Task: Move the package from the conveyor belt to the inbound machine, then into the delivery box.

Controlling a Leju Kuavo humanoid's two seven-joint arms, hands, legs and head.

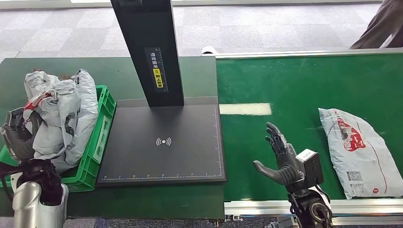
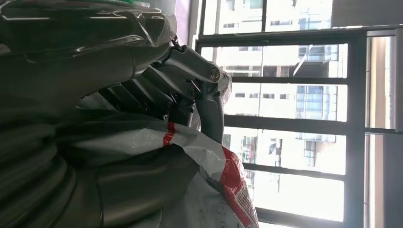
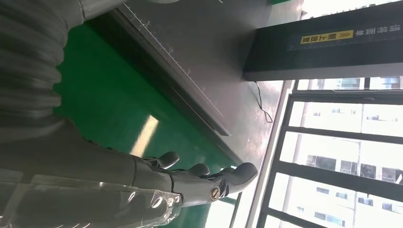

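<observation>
Green conveyor belt at right, black inbound machine with upright post at centre, green delivery crate at left, heaped with grey mailer bags.

Next package: flat grey poly mailer, red print, lying on belt near front edge, close beside right hand. Likely light, soft, floppy, slick film; best taken along near long edge, pinching slack, or scooped under.

Right hand above belt, fingers spread, holding nothing.

Left hand at crate, pressed into bagged parcel; grip unclear.

Grey package (red print), green belt
</observation>
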